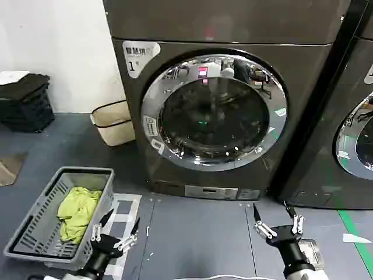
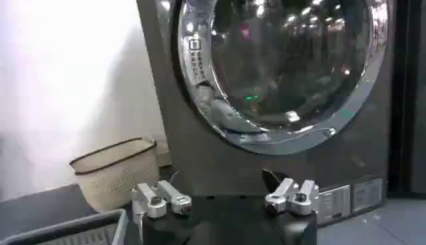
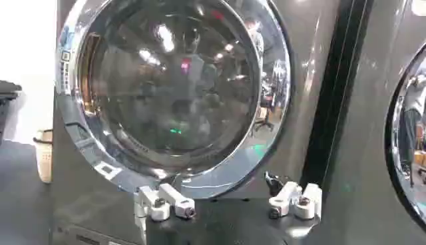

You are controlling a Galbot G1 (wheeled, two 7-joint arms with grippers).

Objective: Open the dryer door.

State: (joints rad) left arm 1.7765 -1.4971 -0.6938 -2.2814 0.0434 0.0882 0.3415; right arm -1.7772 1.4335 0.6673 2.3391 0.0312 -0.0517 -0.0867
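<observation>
— Ahead of both sets of fingers, what are you looking at?

— You're facing the dark grey-brown dryer [image 1: 233,116] marked "1", and it is standing well beyond your fingertips. The dryer door [image 1: 214,111] is sitting shut and flush in its front, its chrome ring circling dark glass that is reflecting room lights.

— And beside it?

— A second dark machine [image 1: 349,128] is standing just beyond your right fingers, on their outer side, touching the first along a black seam. Its own chrome-ringed door [image 1: 354,140] is showing at the edge.

— What is lying near the left fingers?

— A grey slatted basket [image 1: 35,233] is resting on the floor just outside them, and a yellow-green cloth [image 1: 76,213] is lying crumpled inside it. Farther out, near the dryer's corner, a beige bin [image 1: 113,122] is standing against the white wall.

— How are your grippers sitting?

— You're holding the left gripper [image 1: 115,230] low over the floor, well short of the door, its fingers spread wide with nothing between them. The right gripper [image 1: 274,224] is hovering level with it, also spread wide and carrying nothing, apart from the door.
</observation>
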